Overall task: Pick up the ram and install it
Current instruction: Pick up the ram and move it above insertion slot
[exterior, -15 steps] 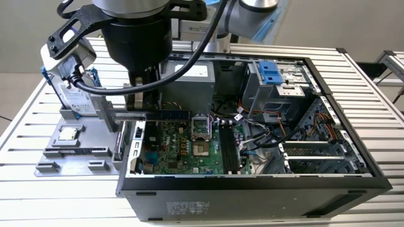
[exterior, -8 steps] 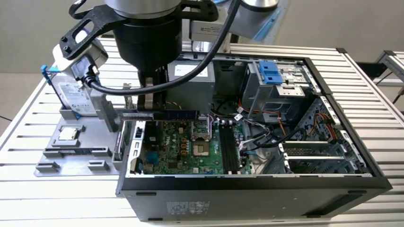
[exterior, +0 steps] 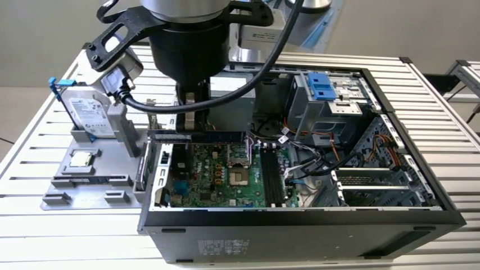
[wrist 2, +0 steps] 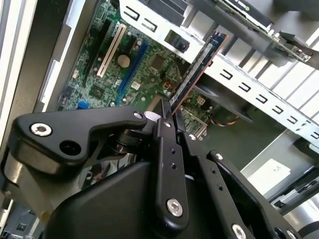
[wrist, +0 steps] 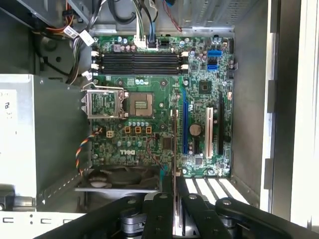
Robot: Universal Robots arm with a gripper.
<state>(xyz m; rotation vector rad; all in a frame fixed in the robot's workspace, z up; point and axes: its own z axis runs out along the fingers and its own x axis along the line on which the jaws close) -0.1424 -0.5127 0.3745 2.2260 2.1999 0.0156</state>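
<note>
Pincer clamping on ram, holding it edge-down above motherboard inside computer case; ram hanging apart from black memory slots; case sitting on desk.

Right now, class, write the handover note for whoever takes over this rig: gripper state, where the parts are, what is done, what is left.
Gripper: shut on the long, flat blue ram stick, held above the green motherboard inside the open black computer case.
Done: ram picked up.
Left: the black memory slots stand empty; ram not yet seated.
</note>
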